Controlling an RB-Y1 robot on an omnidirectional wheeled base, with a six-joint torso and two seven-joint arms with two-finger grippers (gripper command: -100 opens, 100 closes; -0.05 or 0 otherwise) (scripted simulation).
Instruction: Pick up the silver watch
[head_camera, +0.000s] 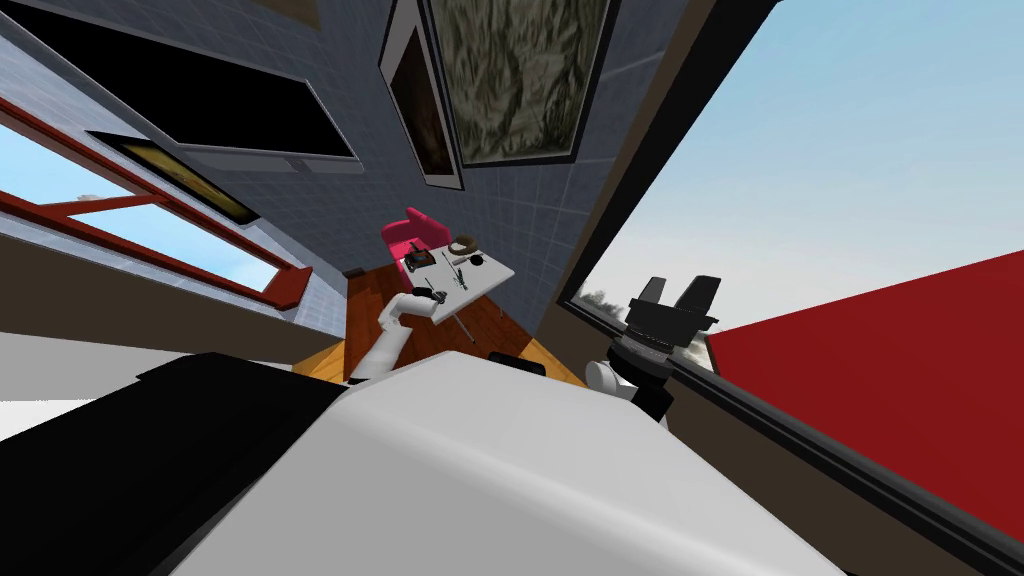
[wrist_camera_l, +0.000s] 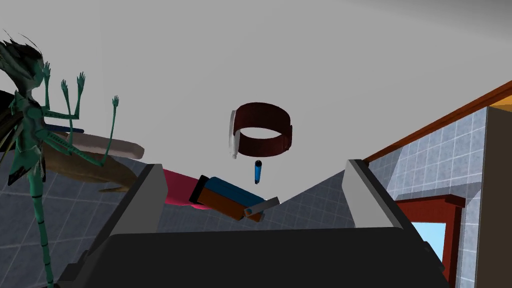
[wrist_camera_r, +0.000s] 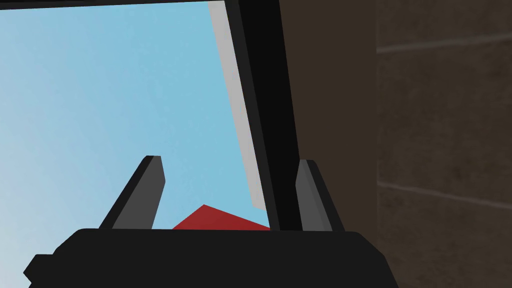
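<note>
The watch (wrist_camera_l: 260, 130) lies on its side on the pale table top (wrist_camera_l: 360, 70): a dark red band with a silver-white face on one side. My left gripper (wrist_camera_l: 252, 165) is open and points at it from a short way off, with nothing between its fingers. In the head view my left arm reaches out to the near edge of the small white table (head_camera: 492, 277), and the left gripper (head_camera: 435, 293) sits there. My right gripper (head_camera: 676, 296) is held up beside the window, and its fingers (wrist_camera_r: 152, 190) stand open and empty.
A blue and orange box (wrist_camera_l: 227, 197) and a small blue cylinder (wrist_camera_l: 257, 171) lie beyond the watch. A green many-armed figure (wrist_camera_l: 35, 125) and a brown hat (wrist_camera_l: 90, 160) stand to one side. A pink chair (head_camera: 410, 232) is behind the table.
</note>
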